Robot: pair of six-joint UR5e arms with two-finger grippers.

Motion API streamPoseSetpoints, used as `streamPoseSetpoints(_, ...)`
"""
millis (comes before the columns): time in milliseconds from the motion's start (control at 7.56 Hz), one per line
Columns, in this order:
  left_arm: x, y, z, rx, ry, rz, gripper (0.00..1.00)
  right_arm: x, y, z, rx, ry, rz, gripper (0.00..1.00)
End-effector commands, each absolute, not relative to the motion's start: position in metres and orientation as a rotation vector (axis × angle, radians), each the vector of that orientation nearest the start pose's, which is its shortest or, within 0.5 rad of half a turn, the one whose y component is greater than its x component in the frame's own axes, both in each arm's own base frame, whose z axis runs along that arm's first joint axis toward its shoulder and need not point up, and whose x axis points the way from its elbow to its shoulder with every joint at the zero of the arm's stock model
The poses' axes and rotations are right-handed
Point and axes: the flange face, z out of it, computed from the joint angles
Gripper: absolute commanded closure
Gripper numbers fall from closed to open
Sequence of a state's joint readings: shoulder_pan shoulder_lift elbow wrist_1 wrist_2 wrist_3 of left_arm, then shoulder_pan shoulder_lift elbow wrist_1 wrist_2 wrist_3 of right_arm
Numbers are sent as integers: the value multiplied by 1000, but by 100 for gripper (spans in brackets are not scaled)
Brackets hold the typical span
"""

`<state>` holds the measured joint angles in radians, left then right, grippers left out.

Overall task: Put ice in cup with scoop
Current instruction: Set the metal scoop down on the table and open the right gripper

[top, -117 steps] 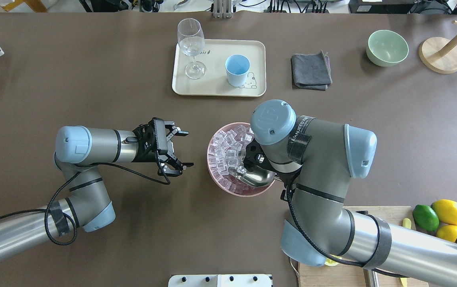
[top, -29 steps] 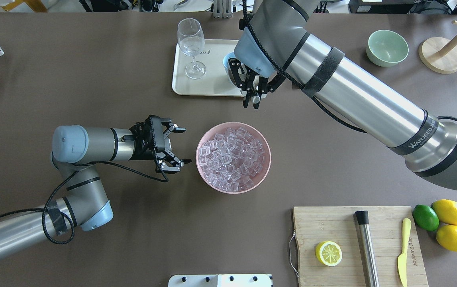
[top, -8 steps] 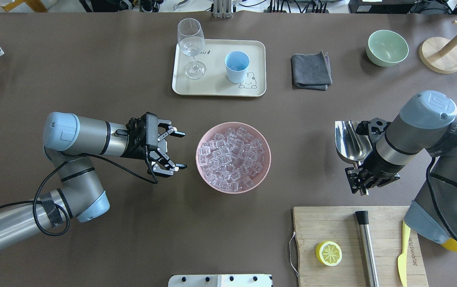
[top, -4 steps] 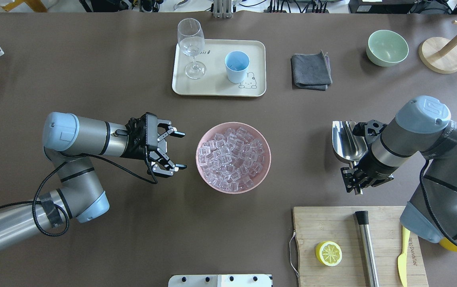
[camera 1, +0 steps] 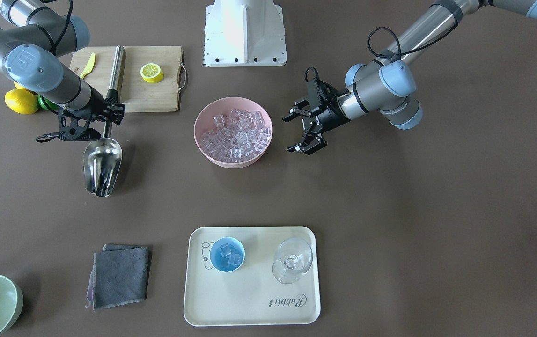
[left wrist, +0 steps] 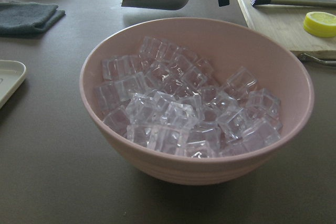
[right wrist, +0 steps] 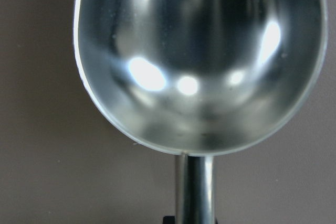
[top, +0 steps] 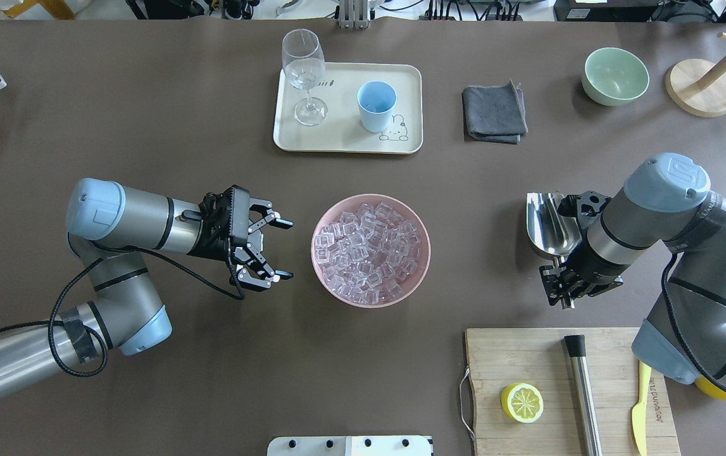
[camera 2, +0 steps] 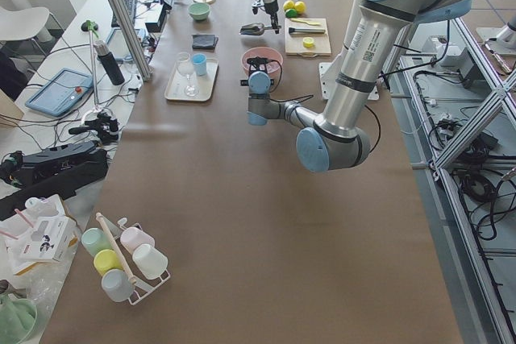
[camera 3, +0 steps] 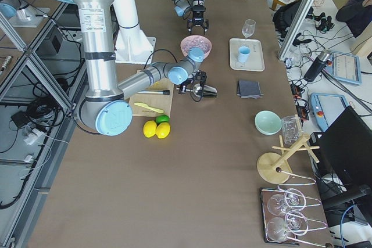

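Note:
My right gripper [top: 563, 290] is shut on the rod handle of the steel scoop [top: 551, 225], held low over the table right of the pink bowl [top: 426, 256]. The scoop's trough is empty in the right wrist view [right wrist: 199, 51]. The pink bowl is full of clear ice cubes [top: 369, 250]. The light-blue cup [top: 376, 104] stands on the cream tray [top: 344, 142] and holds a few ice cubes [camera 1: 228, 255]. My left gripper [top: 283, 249] is open and empty, just left of the bowl and not touching it.
A stemmed glass [top: 303, 66] stands on the tray beside the cup. A grey cloth [top: 494, 114] and a pale green bowl [top: 614, 76] lie far right. The cutting board [top: 527, 354], with a lemon half [top: 521, 402] and a steel cylinder [top: 584, 392], sits just below my right gripper.
The scoop went from the bowl to the cup and then out to the right. In the last second it has drifted slightly left. The left gripper has rotated a little.

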<state>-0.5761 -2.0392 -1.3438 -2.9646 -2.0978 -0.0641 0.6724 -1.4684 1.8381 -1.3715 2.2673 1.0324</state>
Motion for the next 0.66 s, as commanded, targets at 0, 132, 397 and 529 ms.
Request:
streamPoseSetpoints(0,500,-425,344,1245,1232,1128,2,-376,-388,456,-250,-830,-72,100)
streamPoseSetpoints(132,500,-426,344,1245,1230,1127,2,-377,-387,456,-251,-830,-73,100)
streamPoseSetpoints(397,500,-426,344,1245,1230,1125,2,-379,-388,463,-264,-825,-83,100)
streamPoseSetpoints(529,499,-427,344,1243,1232,1125,2,-385,-393,457,-260,-831,-88,36)
